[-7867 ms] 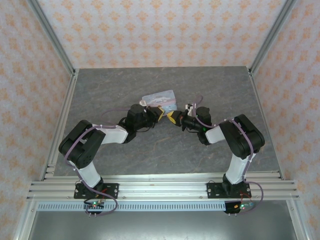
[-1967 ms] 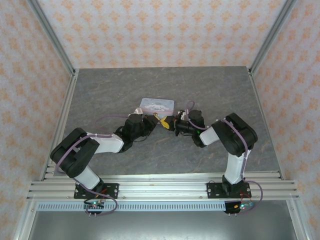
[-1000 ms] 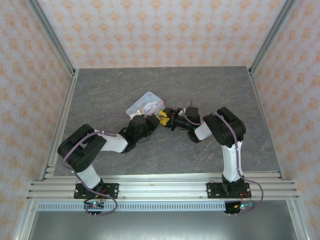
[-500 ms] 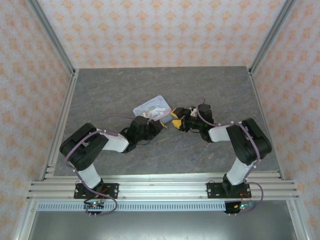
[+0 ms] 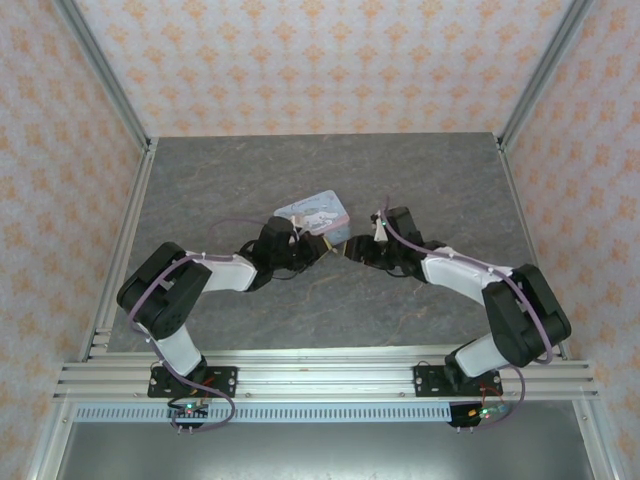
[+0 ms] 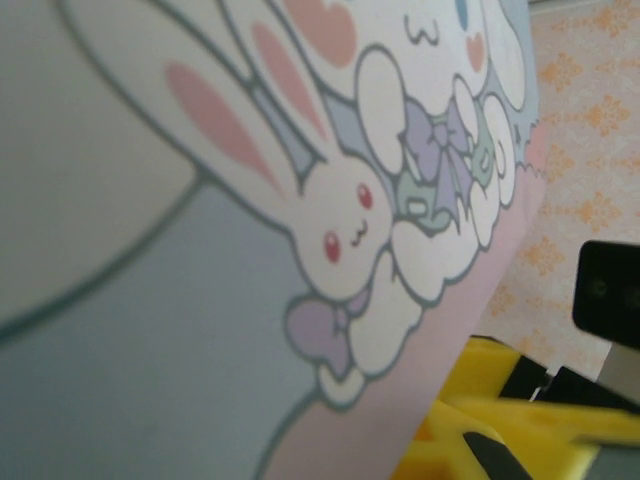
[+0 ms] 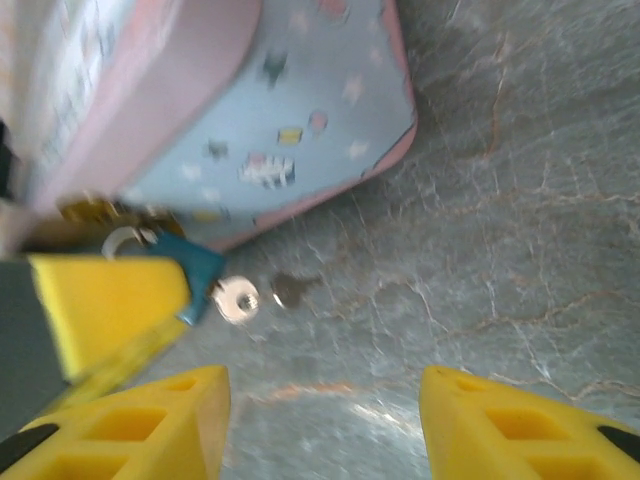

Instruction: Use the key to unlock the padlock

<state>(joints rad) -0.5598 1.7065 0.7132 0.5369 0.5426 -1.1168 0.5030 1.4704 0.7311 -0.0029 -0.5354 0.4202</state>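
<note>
Right wrist view is showing the right gripper (image 7: 320,415) standing spread and empty. It is backing away from the padlock (image 7: 198,266) that it was crowding a second ago, and the tin (image 7: 280,110) is swinging round on the table (image 7: 500,230). The key (image 7: 238,298) is staying behind, its round head poking out of the lock body. So insertion is probably done and the turn is still waiting. Whether the shackle (image 7: 120,240) has sprung, I cannot tell through the blur.

The left gripper (image 5: 316,246) is clenching the padlock, keeping it just beside the tin's pink-rimmed corner. The lock is showing a teal painted body under a thin bright metal loop. The key is gleaming silver. The tin is smooth, pale blue, printed with cartoon rabbits, and the table is looking like grey veined stone.
</note>
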